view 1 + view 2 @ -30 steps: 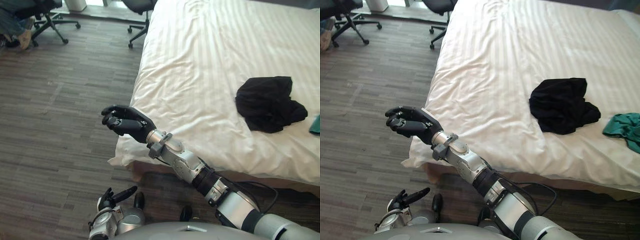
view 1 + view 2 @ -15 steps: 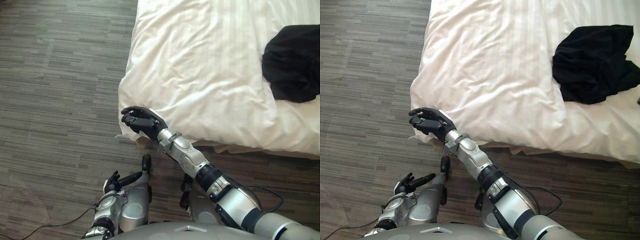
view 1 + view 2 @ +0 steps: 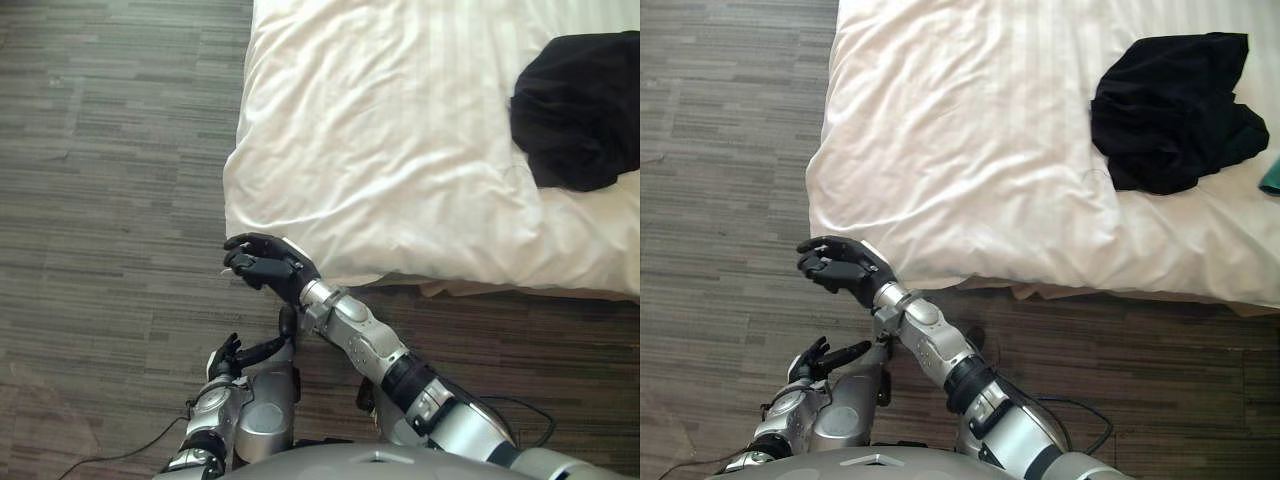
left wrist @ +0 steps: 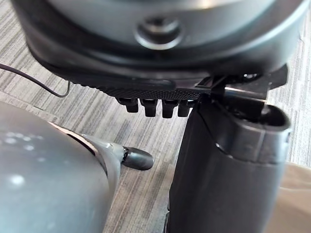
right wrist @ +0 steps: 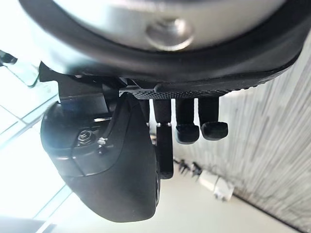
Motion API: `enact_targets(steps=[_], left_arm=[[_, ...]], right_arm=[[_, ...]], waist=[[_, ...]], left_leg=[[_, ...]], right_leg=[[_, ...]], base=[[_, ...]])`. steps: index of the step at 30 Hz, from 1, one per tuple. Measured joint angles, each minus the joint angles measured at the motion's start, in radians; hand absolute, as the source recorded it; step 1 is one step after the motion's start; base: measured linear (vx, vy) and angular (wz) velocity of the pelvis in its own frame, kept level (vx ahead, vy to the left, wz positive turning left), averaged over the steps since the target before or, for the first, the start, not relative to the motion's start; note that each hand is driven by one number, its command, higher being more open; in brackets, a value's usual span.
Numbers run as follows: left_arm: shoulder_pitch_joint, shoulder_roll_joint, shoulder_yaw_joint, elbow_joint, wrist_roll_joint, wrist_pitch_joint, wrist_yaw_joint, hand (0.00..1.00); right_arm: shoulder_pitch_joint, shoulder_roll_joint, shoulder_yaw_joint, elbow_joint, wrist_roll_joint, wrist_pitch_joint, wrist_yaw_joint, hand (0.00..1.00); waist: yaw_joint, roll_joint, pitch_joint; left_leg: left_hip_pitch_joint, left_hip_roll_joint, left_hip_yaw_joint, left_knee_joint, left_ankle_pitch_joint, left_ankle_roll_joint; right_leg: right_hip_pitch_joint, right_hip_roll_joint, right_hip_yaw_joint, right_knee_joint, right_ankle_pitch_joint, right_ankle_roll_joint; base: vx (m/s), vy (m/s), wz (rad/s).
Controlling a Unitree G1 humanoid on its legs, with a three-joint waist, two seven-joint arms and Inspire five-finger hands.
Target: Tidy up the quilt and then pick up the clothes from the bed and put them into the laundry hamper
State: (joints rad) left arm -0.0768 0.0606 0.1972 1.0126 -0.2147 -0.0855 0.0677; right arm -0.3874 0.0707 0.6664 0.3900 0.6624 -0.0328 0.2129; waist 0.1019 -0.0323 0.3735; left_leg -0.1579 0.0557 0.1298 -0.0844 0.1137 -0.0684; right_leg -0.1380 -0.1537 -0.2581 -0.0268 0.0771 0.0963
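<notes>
Quilt (image 3: 400, 150) white, wrinkled; black clothes (image 3: 575, 110) crumpled atop; right hand (image 3: 262, 266) curled empty at corner; left hand (image 3: 224, 360) relaxed.

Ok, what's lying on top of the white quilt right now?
A crumpled black garment lies on the white striped quilt, toward its right side, with the edge of a teal cloth beyond. Anything beneath them is covered.

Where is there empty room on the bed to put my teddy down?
The big free patch is the white quilt, from its left edge across to the black clothes. Crowded spots: the right side, where the black clothes lie near a teal garment, and the near-left corner, by the right hand.
</notes>
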Motion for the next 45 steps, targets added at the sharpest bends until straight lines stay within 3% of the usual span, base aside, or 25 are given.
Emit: enact_targets(steps=[8, 12, 20, 26, 28, 32, 38, 45], left_arm=[[0.013, 0.028, -0.042, 0.039, 0.044, 0.006, 0.03, 1.0], [0.045, 0.027, -0.044, 0.038, 0.066, 0.005, 0.037, 1.0], [0.082, 0.03, -0.032, 0.042, 0.065, 0.025, 0.043, 1.0], [0.078, 0.022, 0.018, 0.046, 0.066, 0.042, 0.026, 1.0], [0.074, 0.014, 0.019, 0.046, 0.066, 0.045, 0.013, 1.0], [0.07, -0.007, 0.047, 0.04, 0.065, 0.046, 0.005, 1.0], [0.044, -0.033, 0.028, 0.011, 0.064, 0.042, -0.026, 1.0], [0.044, -0.05, 0.018, -0.022, 0.059, 0.044, -0.027, 1.0]], right_arm=[[-0.003, 0.013, 0.097, -0.275, 0.265, -0.004, 0.082, 0.0], [-0.003, 0.014, 0.095, -0.282, 0.353, -0.008, 0.082, 0.0], [0.026, 0.007, 0.05, -0.285, 0.377, -0.041, 0.081, 0.0], [0.105, -0.04, -0.172, -0.218, 0.328, -0.045, 0.041, 0.0], [0.105, -0.045, -0.303, -0.105, 0.303, -0.049, -0.004, 0.0], [0.119, -0.103, -0.419, 0.021, 0.271, -0.05, -0.071, 0.0], [0.106, -0.1, -0.534, 0.013, 0.166, -0.054, -0.077, 0.0], [0.24, -0.015, -0.826, -0.119, 0.173, -0.073, -0.14, 0.0]], waist=[[-0.026, -0.044, -0.074], [-0.029, -0.044, -0.135], [-0.054, -0.04, -0.184], [-0.061, -0.03, -0.189], [-0.076, -0.009, -0.182], [-0.075, 0.015, -0.169], [-0.068, 0.037, -0.158], [-0.05, 0.034, -0.159]], left_leg=[[0.06, 0.011, 0.01, 0.0, -0.019, -0.011], [0.071, 0.009, 0.008, 0.0, -0.021, -0.01], [0.095, 0.011, 0.031, -0.005, -0.03, -0.018], [0.045, 0.009, 0.068, -0.004, -0.022, -0.012], [0.003, 0.005, 0.078, -0.001, -0.011, -0.001], [-0.011, 0.006, 0.104, 0.0, -0.011, -0.001], [-0.01, 0.015, 0.115, 0.0, -0.016, -0.007], [0.006, 0.015, 0.138, -0.001, -0.038, -0.002]], right_leg=[[0.065, 0.015, 0.01, -0.03, 0.001, -0.002], [0.079, 0.015, 0.01, -0.033, 0.001, -0.002], [0.085, 0.016, 0.04, -0.026, -0.002, -0.006], [0.014, 0.015, 0.073, -0.025, 0.01, 0.002], [-0.029, 0.014, 0.08, -0.028, 0.026, 0.001], [-0.055, 0.011, 0.098, -0.029, 0.035, 0.0], [-0.059, 0.019, 0.102, -0.031, 0.035, 0.0], [-0.047, 0.014, 0.103, -0.026, 0.031, -0.002]], base=[[0.04, -0.015, -0.06], [0.0, 0.0, 0.0], [-0.05, 0.005, -0.09], [-0.03, 0.01, -0.17], [0.02, 0.009, -0.05], [0.06, 0.007, -0.17], [0.03, -0.008, -0.06], [0.0, 0.004, -0.02]])
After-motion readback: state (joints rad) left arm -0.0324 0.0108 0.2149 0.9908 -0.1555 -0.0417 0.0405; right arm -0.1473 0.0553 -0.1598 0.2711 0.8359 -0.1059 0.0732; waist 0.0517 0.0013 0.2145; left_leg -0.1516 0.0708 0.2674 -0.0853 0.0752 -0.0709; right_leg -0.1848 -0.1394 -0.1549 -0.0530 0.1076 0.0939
